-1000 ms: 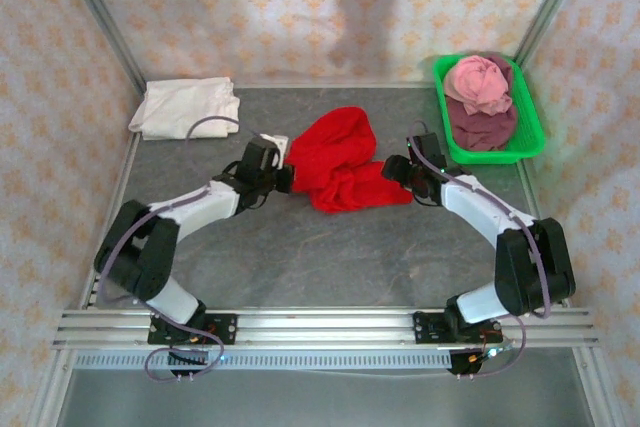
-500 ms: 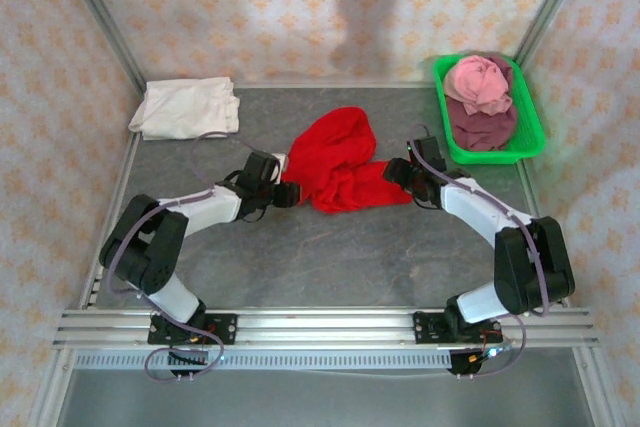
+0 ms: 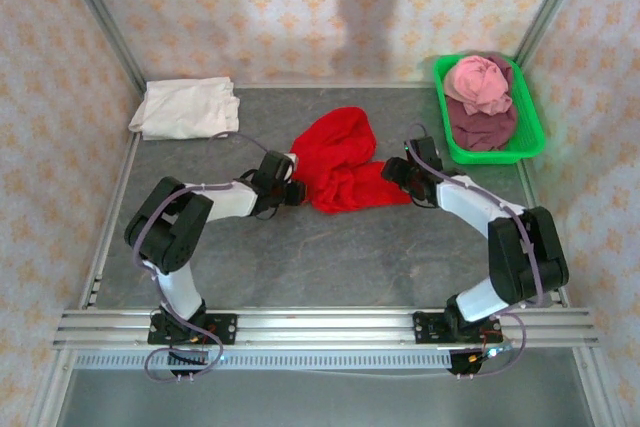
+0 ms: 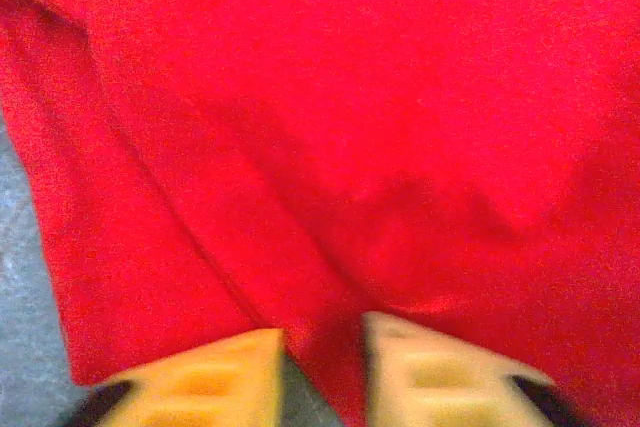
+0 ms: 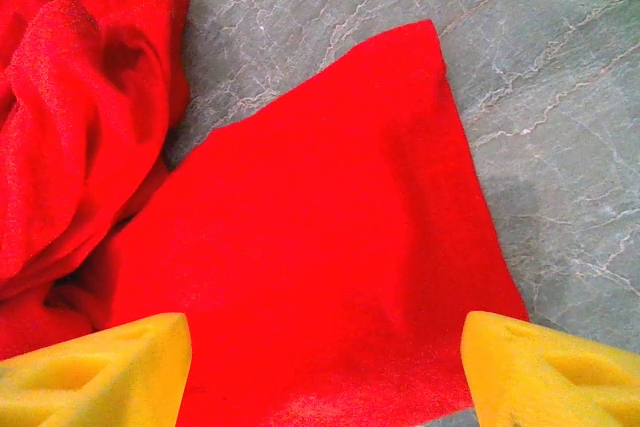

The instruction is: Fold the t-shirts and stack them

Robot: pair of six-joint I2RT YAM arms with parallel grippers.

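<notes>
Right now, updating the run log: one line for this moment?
left gripper: closing on red t-shirt | right gripper: open above it

Left arm [image 3: 185, 217]: base lower left, elbow folded back, forearm low, reaching right toward frame centre. Left gripper [image 3: 291, 190] points right. Wrist view: yellow pads [image 4: 215, 372] close together, fold of red shirt [image 4: 350, 147] between, not yet pinched.

Right arm [image 3: 478, 207]: base lower right, elbow at right, forearm reaching up-left. Right gripper [image 3: 391, 171] points left. Wrist view: pads [image 5: 100, 367] wide apart at bottom corners.
</notes>
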